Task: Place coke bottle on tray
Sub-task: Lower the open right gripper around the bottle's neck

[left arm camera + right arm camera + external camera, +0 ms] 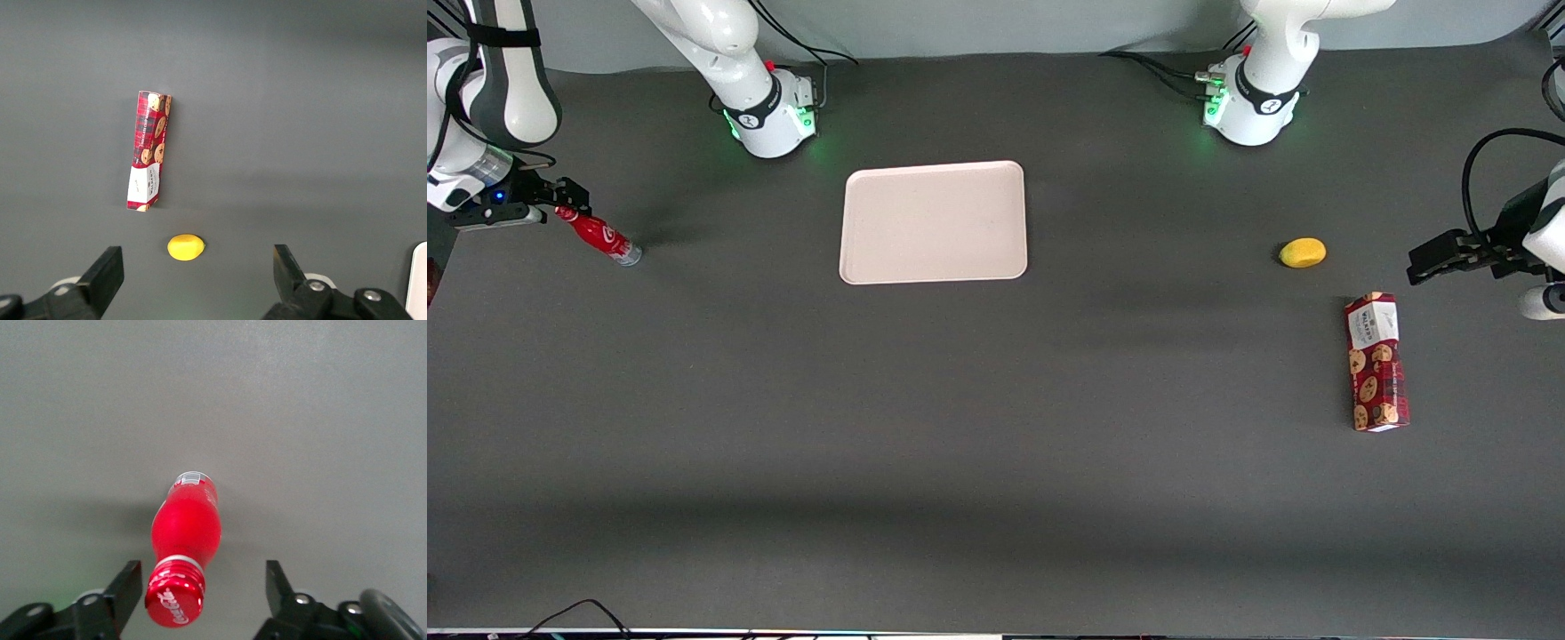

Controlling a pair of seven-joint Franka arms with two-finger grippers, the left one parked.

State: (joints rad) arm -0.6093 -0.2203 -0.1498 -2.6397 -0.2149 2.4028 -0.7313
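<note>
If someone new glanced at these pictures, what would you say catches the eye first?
Probably the pale tray, lying bare mid-table in front of the arm bases. Next, the red coke bottle toward the working arm's end, its cap between the fingers of the open gripper. Toward the parked arm's end lie a yellow lemon-like fruit and, nearer the front camera, a cookie box.

The front camera hangs high and looks steeply down on the whole dark grey table [960, 462]. The arm bases line the top edge of the frame and the flat pale pinkish-beige tray [933, 222] lies just above centre. The right wrist camera sits close over the gripper [203, 580], facing down past its spread fingers onto the slim red coke bottle [187, 527]; the front view shares both. The left wrist camera looks down from higher up, sharing the red cookie-printed box [150, 150] and small yellow oval fruit [185, 247] with the front view
</note>
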